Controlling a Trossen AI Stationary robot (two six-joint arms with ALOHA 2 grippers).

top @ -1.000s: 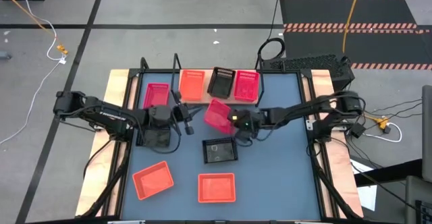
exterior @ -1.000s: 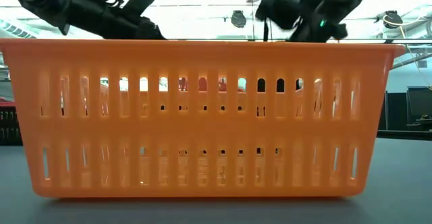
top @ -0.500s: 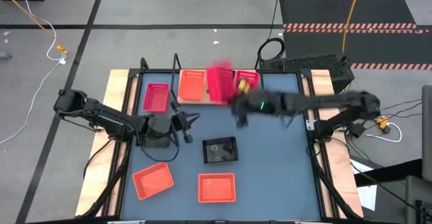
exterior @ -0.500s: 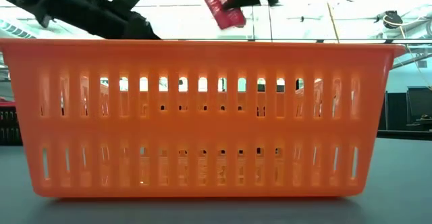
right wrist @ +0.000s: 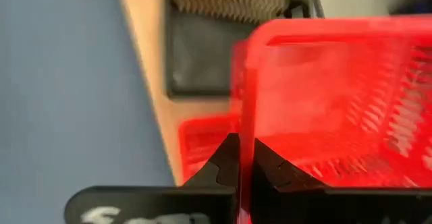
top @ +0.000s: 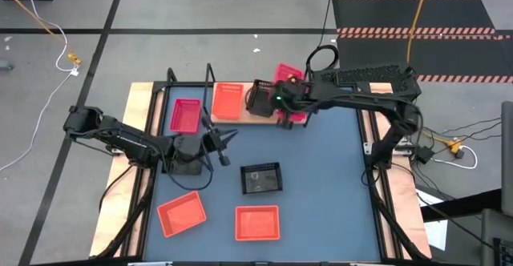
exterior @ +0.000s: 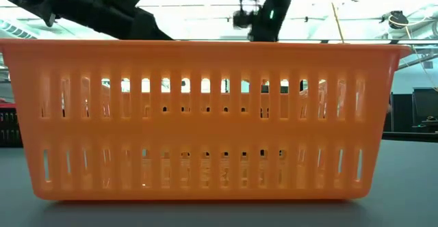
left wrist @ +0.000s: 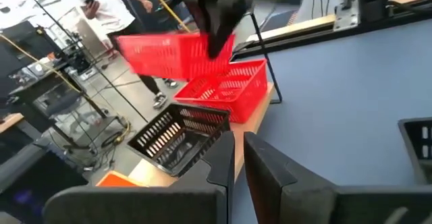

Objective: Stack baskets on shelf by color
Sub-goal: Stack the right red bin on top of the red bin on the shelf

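Observation:
My right gripper (top: 282, 104) is over the wooden shelf's (top: 240, 118) right end, shut on a pink basket (left wrist: 169, 52) that it holds above another pink basket (left wrist: 226, 89) resting on the shelf. An orange basket (top: 228, 99) and a black basket (top: 260, 96) also rest bottom-down on the board. A third pink basket (top: 185, 115) lies left of them. My left gripper (left wrist: 237, 158) waits over the table's left-middle, shut and holding nothing. My right gripper pinches one side wall of the pink basket at its rim (right wrist: 244, 116), with one finger inside the basket and one outside. The basket is lifted clear and hangs slightly tilted over the pink basket on the shelf (right wrist: 202, 140).
A black basket (top: 261, 178) lies mid-table. Two orange baskets (top: 181, 214) (top: 257, 222) sit by the near edge; one of them (exterior: 205, 117) fills the low view. People stand in the room beyond the shelf in the left wrist view.
My right gripper has carried the pink basket from the table's middle up and toward the far edge, over the shelf's right end. The basket swung up on edge on the way and now hangs over the shelf's pink basket.

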